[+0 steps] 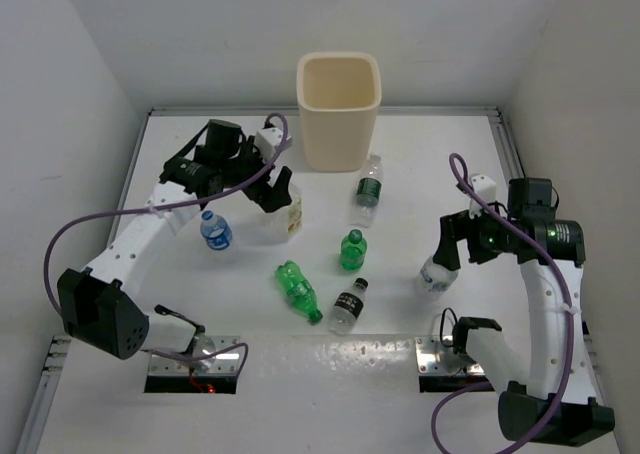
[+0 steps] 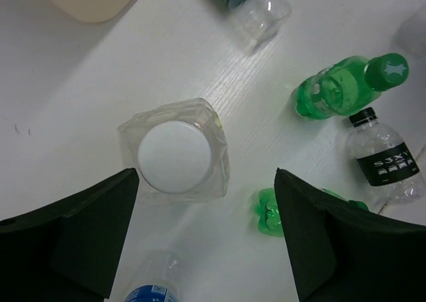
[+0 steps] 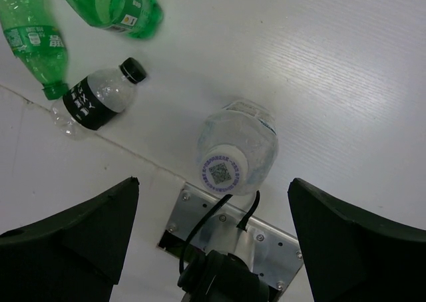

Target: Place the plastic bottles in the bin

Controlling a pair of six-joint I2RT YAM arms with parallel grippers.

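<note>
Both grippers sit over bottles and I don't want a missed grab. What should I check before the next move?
1. Left gripper open: ok, jaws wide apart.
2. Left gripper centred over wide clear bottle: not ok, the bottle sits toward one jaw.
3. Right gripper open: ok.
4. Right gripper centred over upright clear bottle: ok, its cap is roughly midway between the jaws.
5. Grippers low enough to close on either bottle: cannot tell.
6. Bin upright, mouth unobstructed: ok.
</note>
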